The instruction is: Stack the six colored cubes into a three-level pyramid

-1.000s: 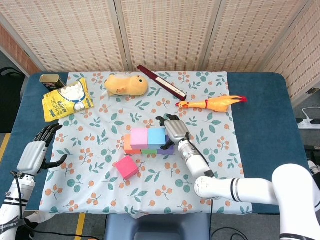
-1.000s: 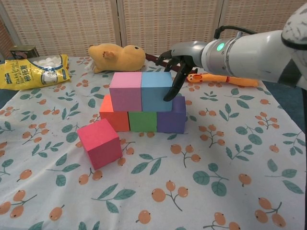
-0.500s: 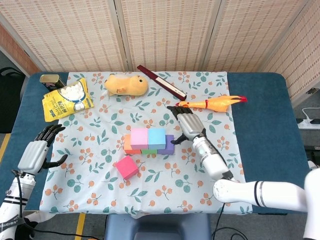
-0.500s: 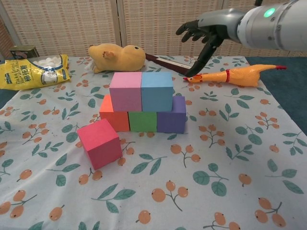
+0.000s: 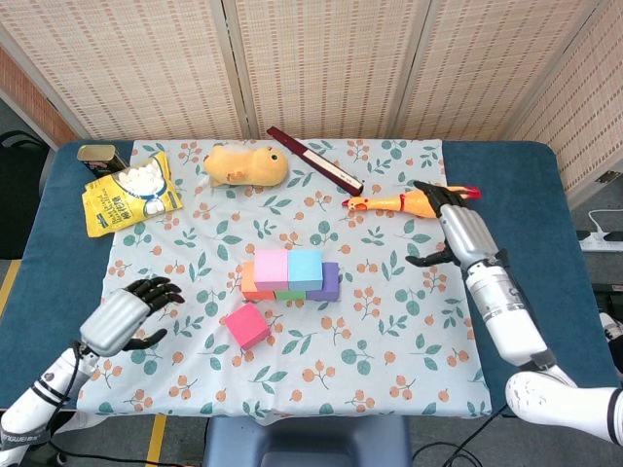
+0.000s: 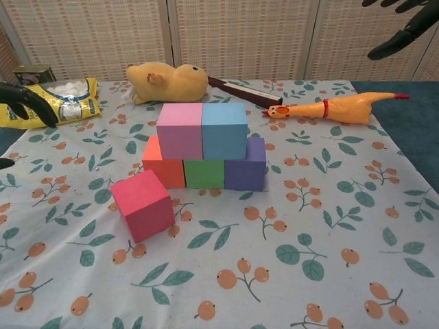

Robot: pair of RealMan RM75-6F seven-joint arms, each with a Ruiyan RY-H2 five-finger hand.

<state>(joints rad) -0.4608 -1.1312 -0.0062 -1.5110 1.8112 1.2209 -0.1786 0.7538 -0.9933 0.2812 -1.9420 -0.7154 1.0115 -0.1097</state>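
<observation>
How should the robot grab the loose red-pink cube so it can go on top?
Probably by two opposite side faces of the red-pink foam cube, coming down from above. It sits alone on the flowered cloth, turned a little, with free space all round, and its flat sides suit a pinch. The left hand is nearer.

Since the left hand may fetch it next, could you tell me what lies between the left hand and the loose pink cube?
Only bare floral cloth lies between the left hand and the pink cube; the head view shows it.
</observation>
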